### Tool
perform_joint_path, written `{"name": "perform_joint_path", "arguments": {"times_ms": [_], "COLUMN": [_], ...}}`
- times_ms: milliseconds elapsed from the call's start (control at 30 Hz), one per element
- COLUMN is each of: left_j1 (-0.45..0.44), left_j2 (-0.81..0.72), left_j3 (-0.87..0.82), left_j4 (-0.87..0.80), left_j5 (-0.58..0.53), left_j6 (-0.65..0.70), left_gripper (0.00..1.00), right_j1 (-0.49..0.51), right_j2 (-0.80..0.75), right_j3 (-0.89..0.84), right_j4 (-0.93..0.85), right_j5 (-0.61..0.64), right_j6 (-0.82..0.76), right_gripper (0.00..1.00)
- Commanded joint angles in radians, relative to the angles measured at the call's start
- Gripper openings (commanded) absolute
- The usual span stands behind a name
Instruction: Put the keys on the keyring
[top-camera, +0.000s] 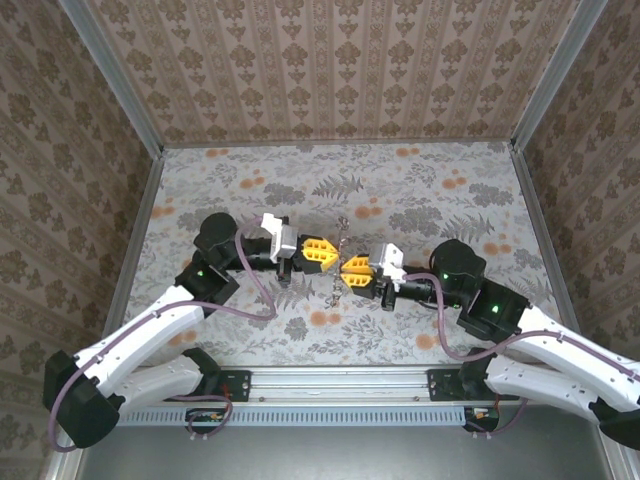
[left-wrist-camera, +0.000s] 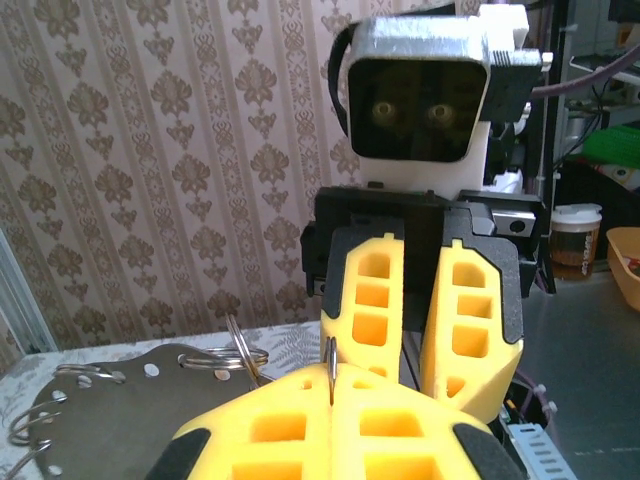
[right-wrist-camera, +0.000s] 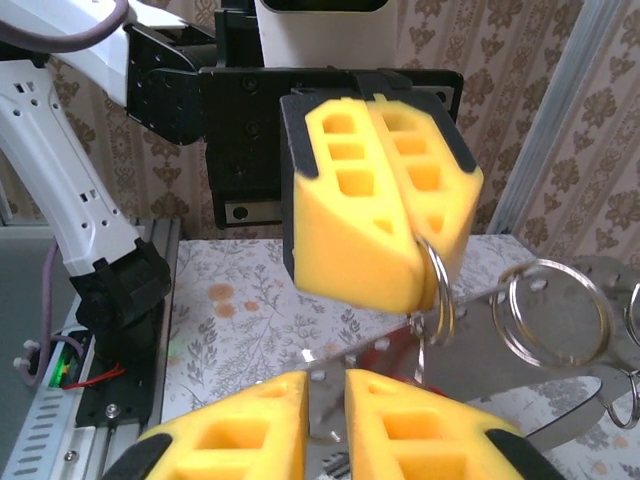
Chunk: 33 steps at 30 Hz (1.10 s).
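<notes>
The keyring, a thin round hoop of dull metal (right-wrist-camera: 437, 295), hangs upright above the flowered counter (right-wrist-camera: 240, 290), its rim clenched in the left gripper (right-wrist-camera: 418, 265). It lies straight ahead of the right gripper (right-wrist-camera: 325, 405), whose jaws stand slightly apart. They do not pinch the grey perforated metal plate (right-wrist-camera: 520, 375). From the right wrist we see the hoop as a narrow oval, and from the left wrist only as a thin edge.
</notes>
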<state>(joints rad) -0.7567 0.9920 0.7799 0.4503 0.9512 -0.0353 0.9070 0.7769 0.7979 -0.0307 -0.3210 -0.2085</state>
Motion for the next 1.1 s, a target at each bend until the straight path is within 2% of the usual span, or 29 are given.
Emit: {"name": "perform_joint_path", "arguments": {"times_ms": [0,167,567,1067], "left_j1": [0.009,0.012,0.007,0.004], "left_j2": [0.002,0.016,0.031,0.023], "left_j3": [-0.012,-0.008,0.004,0.011], "left_j4": [0.152,0.178,0.168,0.134], "left_j5": [0.037,0.055,0.072,0.09], "left_j6": [-0.08,-0.105,-0.112,-0.107], "left_gripper": [0.0,0.0,0.0,0.0], "right_j1": [-0.002,-0.001,-0.002,-0.008], "right_j2": [-0.075,-0.129,-0.039,-0.044], "right_j3": [-0.018,-0.018,0.018,0.015], "right_j4": [0.036,0.043,0.102,0.118], "right_j5": [0.039,0.062,0.08,0.059], "right_j6": [0.016,-0.001,-0.021,-0.031], "right_gripper": [0.2,0.21,0.15,0.17]}}
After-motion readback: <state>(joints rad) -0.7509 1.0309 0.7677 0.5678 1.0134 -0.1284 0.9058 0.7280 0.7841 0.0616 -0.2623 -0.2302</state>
